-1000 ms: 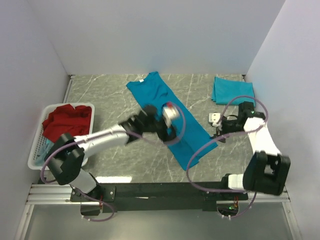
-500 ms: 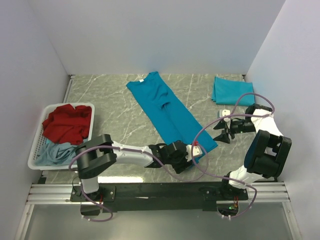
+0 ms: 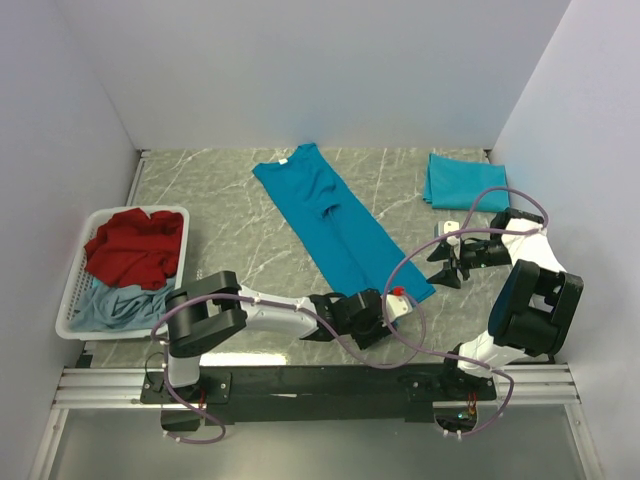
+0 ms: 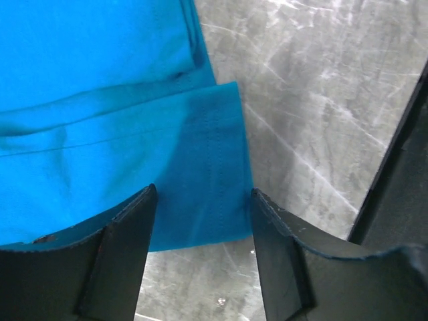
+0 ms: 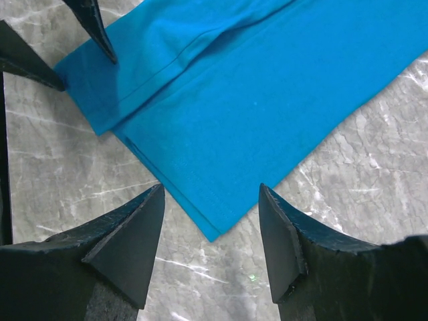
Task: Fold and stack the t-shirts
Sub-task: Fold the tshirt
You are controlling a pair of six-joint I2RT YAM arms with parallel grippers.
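Top view: long-folded teal shirt [image 3: 345, 225] lies diagonally on the table [image 3: 220, 200]. A second folded teal shirt [image 3: 464, 181] is at far right. Red shirt [image 3: 132, 246] and grey-blue shirt [image 3: 115, 302] sit in the white basket [image 3: 72, 290]. Left gripper [image 3: 392, 305] is at the long shirt's near end, right gripper [image 3: 443, 270] just beside it.
Left wrist: jaws wide apart, empty, over the hem corner.
Right wrist: jaws wide apart, empty, over another corner.

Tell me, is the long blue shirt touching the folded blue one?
Apart. The top view shows a strip of bare table between the long shirt and the folded shirt.
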